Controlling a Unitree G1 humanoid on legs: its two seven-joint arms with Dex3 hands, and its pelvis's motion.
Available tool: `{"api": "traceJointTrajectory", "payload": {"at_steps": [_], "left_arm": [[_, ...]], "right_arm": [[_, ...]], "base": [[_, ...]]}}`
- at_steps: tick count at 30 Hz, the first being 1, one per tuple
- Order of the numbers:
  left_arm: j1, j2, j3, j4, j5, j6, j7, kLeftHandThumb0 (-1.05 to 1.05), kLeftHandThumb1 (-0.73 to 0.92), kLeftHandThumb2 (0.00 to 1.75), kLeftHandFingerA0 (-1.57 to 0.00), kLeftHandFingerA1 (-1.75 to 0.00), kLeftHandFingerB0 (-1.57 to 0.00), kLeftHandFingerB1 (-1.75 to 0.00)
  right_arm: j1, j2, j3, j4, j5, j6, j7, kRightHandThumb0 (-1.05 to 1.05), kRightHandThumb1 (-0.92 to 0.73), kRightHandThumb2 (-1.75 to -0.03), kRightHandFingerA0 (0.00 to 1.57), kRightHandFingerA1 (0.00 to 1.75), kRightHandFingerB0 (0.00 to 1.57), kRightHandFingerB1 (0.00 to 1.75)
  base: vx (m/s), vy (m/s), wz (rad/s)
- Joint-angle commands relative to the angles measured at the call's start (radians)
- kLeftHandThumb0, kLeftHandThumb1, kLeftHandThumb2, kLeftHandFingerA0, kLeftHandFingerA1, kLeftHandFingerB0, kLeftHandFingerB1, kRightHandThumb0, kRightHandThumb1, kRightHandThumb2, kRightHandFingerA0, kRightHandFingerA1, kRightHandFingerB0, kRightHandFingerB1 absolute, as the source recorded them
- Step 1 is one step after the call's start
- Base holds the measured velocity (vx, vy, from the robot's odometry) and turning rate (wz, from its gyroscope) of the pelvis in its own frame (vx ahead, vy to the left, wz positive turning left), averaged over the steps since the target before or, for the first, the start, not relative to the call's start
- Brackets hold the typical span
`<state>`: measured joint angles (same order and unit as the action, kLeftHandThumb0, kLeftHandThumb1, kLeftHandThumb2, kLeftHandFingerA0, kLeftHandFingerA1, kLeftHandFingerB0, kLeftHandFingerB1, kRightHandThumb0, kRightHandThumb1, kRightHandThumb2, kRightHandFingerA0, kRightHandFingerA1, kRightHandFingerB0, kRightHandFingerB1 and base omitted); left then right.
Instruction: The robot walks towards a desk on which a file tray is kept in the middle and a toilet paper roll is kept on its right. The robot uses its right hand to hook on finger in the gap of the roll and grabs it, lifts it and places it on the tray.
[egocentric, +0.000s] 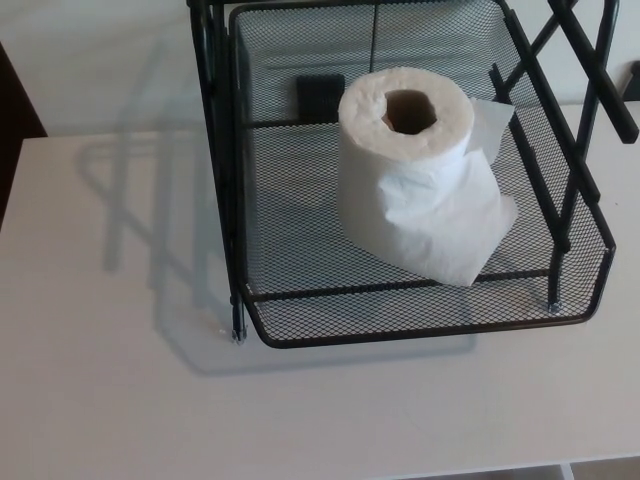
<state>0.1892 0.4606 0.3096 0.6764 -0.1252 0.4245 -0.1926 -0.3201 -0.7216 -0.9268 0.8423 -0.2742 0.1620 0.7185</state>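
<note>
Neither the left hand nor the right hand shows in your head view, so you cannot tell how their fingers stand; the toilet paper roll (400, 190) stands upright inside the black wire-mesh file tray (400, 315), hollow core facing up; a loose sheet hangs down its front and right side onto the mesh floor; the tray sits on the pale desk (120, 400), its shadow (190, 335) falling left; black frame bars (606, 70) rise at the tray's right.
</note>
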Motion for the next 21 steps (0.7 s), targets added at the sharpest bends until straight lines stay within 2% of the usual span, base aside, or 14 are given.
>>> {"api": "traceJointTrajectory", "payload": {"at_steps": [1,3,4,7,8,10,11,13,14,15,18,19,20,21], "left_arm": [[-0.001,0.002,0.081,0.041,-0.05,-0.021,0.023,-0.85,0.92,1.21,-0.01,-0.17,0.0,-0.09],[0.013,0.0,0.077,0.026,-0.044,-0.035,0.021,-0.84,0.92,1.21,-0.01,-0.18,0.0,-0.09],[0.018,-0.001,0.079,0.014,-0.044,-0.024,0.023,-0.84,0.92,1.21,-0.01,-0.19,0.0,-0.09],[0.014,0.001,0.079,0.023,-0.037,-0.025,0.024,-0.85,0.92,1.21,-0.04,-0.25,-0.02,-0.09],[0.018,0.002,0.074,0.02,-0.032,-0.031,0.02,-0.84,0.92,1.22,-0.03,-0.25,-0.01,-0.1],[0.023,0.001,0.071,0.006,-0.028,-0.021,0.022,-0.85,0.92,1.22,-0.03,-0.24,-0.01,-0.1],[0.022,0.002,0.072,0.007,-0.028,-0.019,0.021,-0.86,0.92,1.22,-0.04,-0.24,-0.02,-0.1],[0.025,0.007,0.057,0.0,-0.013,-0.014,0.021,-0.85,0.92,1.23,-0.07,-0.28,-0.04,-0.11],[0.015,0.005,0.053,0.0,-0.01,-0.008,0.027,-0.85,0.91,1.22,-0.07,-0.28,-0.05,-0.11],[0.009,0.003,0.054,0.004,-0.012,-0.006,0.027,-0.84,0.9,1.21,-0.07,-0.31,-0.05,-0.12],[0.009,0.002,0.056,-0.001,-0.016,-0.006,0.022,-0.83,0.92,1.23,-0.02,-0.25,0.0,-0.12],[0.009,-0.002,0.063,-0.008,-0.024,-0.001,0.022,-0.86,0.92,1.22,-0.06,-0.26,-0.04,-0.09],[0.005,-0.003,0.066,0.003,-0.025,-0.009,0.023,-0.84,0.92,1.22,-0.03,-0.25,-0.01,-0.11],[0.007,-0.003,0.065,0.001,-0.027,-0.012,0.014,-0.82,0.92,1.23,-0.01,-0.21,0.0,-0.12]], "right_arm": [[0.04,0.146,-0.336,0.271,0.361,0.105,-0.627,-0.63,-0.5,-0.87,0.12,0.51,0.31,0.53],[0.1,0.146,-0.194,0.26,0.24,0.014,-0.495,-0.72,-0.6,-0.95,0.06,0.52,0.15,0.54],[0.115,0.136,-0.183,0.258,0.243,0.015,-0.414,-0.7,-0.84,-0.64,0.01,0.39,0.11,0.38],[0.063,0.13,-0.269,0.288,0.313,0.082,-0.514,-0.63,-0.43,-0.81,0.03,0.48,0.22,0.5],[0.051,0.129,-0.321,0.3,0.36,0.101,-0.54,-0.68,-0.76,-0.63,0.0,0.28,0.08,0.33],[0.092,0.128,-0.211,0.295,0.265,0.036,-0.464,-0.38,-0.43,-1.02,0.01,0.53,0.0,0.5],[0.079,0.132,-0.214,0.297,0.263,0.042,-0.517,-0.74,-0.54,-0.9,0.07,0.48,0.16,0.46],[0.061,0.139,-0.188,0.296,0.235,0.039,-0.596,-0.67,-0.65,-0.59,0.2,0.47,0.29,0.34],[0.053,0.132,-0.198,0.3,0.257,0.046,-0.559,-0.7,-0.58,-0.9,0.06,0.5,0.11,0.44],[0.053,0.128,-0.178,0.3,0.244,0.045,-0.549,-0.69,-0.73,-0.62,0.19,0.48,0.25,0.35],[0.028,0.104,-0.243,0.331,0.325,0.122,-0.526,-0.71,-0.54,-0.87,0.06,0.54,0.12,0.46],[0.029,0.101,-0.178,0.329,0.268,0.102,-0.52,-0.37,-0.48,-1.04,0.05,0.54,0.0,0.5],[0.037,0.1,-0.228,0.336,0.33,0.106,-0.472,-0.6,-0.67,-0.62,0.02,0.32,0.1,0.29],[0.042,0.095,-0.234,0.336,0.346,0.126,-0.444,-0.73,-0.51,-0.9,0.02,0.44,0.07,0.33]], "base": [[0.0,0.0,0.0],[0.0,0.0,0.0],[0.0,0.0,0.0],[0.0,0.0,0.0],[0.0,0.0,0.0],[0.0,0.0,0.0],[0.0,0.0,0.0],[0.0,0.0,0.0],[0.0,0.0,0.0],[0.0,0.0,0.0],[0.0,0.0,0.0],[0.0,0.0,0.0],[0.0,0.0,0.0],[0.0,0.0,0.0]]}}
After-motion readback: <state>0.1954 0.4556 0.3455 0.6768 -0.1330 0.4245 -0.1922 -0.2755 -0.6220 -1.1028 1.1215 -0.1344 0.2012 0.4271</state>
